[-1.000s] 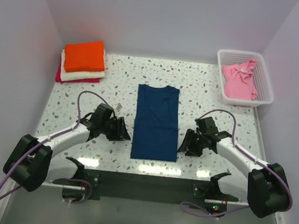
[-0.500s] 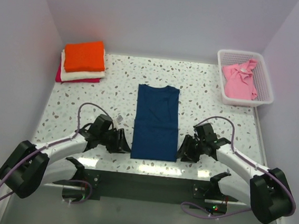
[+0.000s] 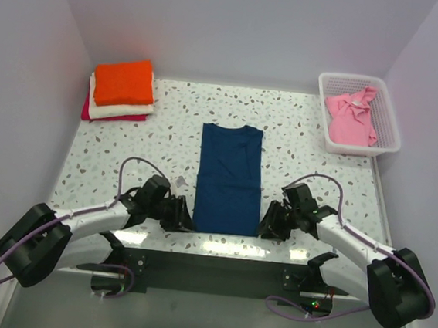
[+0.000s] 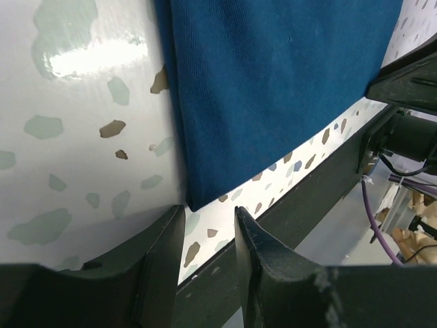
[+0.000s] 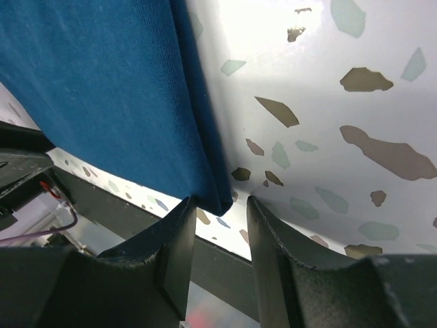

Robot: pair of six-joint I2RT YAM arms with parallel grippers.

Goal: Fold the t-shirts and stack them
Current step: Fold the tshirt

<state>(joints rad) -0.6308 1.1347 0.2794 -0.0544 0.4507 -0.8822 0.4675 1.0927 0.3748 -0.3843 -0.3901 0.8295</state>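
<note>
The left jaws are seen apart, with a narrow gap between the two dark fingers [image 4: 160, 253], and nothing is clamped. The near left corner of the navy shirt [image 4: 273, 89] is found just at the mouth of that gap, beside one fingertip; whether it is touched cannot be told. The right jaws are likewise held apart. The shirt's near right corner is seen at the mouth between their tips, and it is not gripped. Both pairs of jaws are lowered close to the speckled table [image 3: 300, 125] at its near edge, one at each end of the shirt's hem.

The navy shirt is laid flat in the middle of the table, folded into a long rectangle, with the collar end turned to the far side. The left arm [image 3: 90, 217] and the right arm [image 3: 351, 239] are stretched low toward it from the outer sides.

At the far left corner three folded shirts are stacked: the orange shirt [image 3: 124, 82] on top, the cream shirt [image 3: 119, 110] beneath it, the magenta shirt [image 3: 87, 109] at the bottom. At the far right a white basket [image 3: 394, 123] is set, and the pink shirt [image 3: 351, 119] is heaped, crumpled, inside it. Both are well apart from the navy shirt.
</note>
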